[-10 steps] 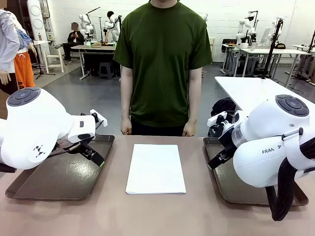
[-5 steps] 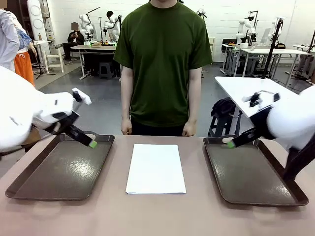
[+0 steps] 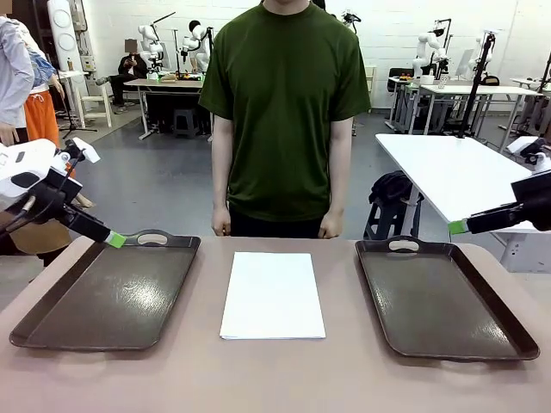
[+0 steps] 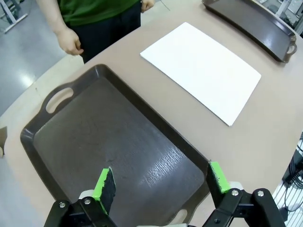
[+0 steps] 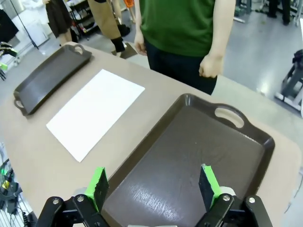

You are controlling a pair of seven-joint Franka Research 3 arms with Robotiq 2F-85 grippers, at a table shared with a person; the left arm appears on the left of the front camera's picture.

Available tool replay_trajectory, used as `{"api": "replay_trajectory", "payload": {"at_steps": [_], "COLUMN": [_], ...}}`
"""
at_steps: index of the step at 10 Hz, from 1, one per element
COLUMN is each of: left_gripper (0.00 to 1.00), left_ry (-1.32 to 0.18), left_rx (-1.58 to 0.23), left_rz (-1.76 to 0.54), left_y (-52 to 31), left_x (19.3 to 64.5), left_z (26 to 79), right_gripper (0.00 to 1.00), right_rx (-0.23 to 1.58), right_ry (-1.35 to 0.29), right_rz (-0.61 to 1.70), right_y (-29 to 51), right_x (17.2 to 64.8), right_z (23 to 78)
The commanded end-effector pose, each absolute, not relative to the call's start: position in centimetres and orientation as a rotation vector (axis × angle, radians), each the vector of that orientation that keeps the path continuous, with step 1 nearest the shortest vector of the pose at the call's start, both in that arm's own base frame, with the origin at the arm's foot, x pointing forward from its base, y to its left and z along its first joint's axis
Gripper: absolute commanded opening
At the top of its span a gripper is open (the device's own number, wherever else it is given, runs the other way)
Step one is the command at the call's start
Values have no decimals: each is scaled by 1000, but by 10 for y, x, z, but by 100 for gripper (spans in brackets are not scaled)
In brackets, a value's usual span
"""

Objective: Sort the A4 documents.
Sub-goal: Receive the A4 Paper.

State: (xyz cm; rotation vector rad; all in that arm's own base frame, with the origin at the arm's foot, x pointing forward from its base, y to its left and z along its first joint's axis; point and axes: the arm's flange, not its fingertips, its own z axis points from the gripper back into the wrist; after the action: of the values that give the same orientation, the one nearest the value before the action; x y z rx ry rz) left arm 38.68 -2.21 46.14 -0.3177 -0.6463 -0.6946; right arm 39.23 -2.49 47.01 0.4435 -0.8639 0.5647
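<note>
A4 documents (image 3: 273, 295): white stack lying flat on the desk (image 3: 275, 379), between the left tray (image 3: 112, 297) and the right tray (image 3: 439, 301), touching neither; same spot as a second ago
Left fingers (image 4: 105, 183): spread apart with nothing between them; a second ago low over the left tray, now pulled back to the picture's left edge, green tip above the tray's far-left corner
Left tray: dark brown, handle at the far end, unmoved
Sheet direction: long axis runs from the robot's side toward the person (image 3: 288, 112), short edges facing each
Right tray: dark brown, handle far, unmoved
Right fingers (image 5: 98, 185): spread apart, holding nothing; earlier over the right tray, now drawn off past its right edge
</note>
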Motion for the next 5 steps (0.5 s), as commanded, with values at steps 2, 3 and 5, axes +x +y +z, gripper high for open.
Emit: {"api": "replay_trajectory", "payload": {"at_steps": [2,3,5], "left_gripper": [100,100,100], "left_ry": [-623,-626,-626], "left_rx": [-337,-337,-346], "left_rz": [-725,-724,-726], "left_y": [-25,-24,-24], "left_x": [367,365,366], "left_z": [459,460,460], "right_gripper": [100,100,100], "right_rx": [527,527,529], "right_ry": [-931,-922,-912], "right_rz": [611,594,600], "right_y": [-33,-39,-38], "right_x": [363,365,369], "right_z": [448,447,446]}}
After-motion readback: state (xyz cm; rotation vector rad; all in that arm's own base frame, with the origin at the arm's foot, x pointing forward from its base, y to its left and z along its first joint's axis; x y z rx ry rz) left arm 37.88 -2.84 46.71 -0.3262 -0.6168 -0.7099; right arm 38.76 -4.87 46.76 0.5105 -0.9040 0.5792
